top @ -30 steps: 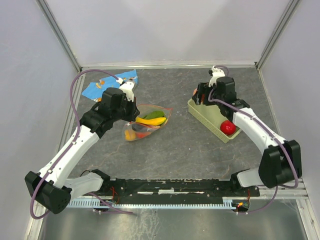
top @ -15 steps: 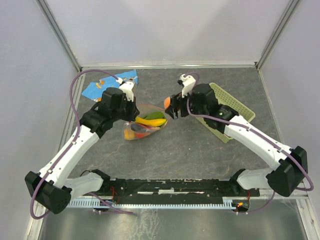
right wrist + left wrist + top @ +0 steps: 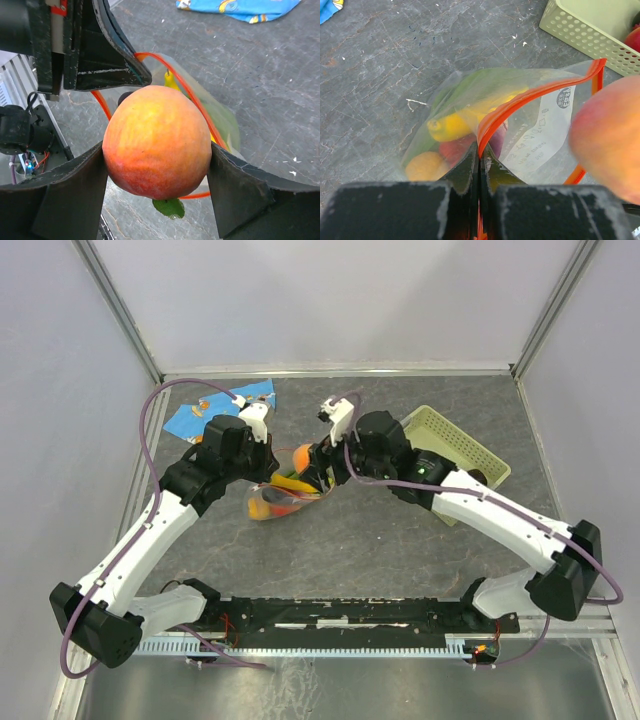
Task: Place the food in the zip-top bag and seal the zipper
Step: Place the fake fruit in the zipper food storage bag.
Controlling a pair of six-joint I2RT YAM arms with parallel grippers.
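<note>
Top view is showing basket (image 3: 478, 452) right of centre and zip-top bag (image 3: 275, 502) mid-frame, contents unclear. Right wrist is showing right gripper (image 3: 157, 150) clamping peach (image 3: 155, 132) above the bag mouth. Left wrist is showing left gripper (image 3: 479, 162) closed, pinching zipper (image 3: 530, 95), lower centre.
</note>
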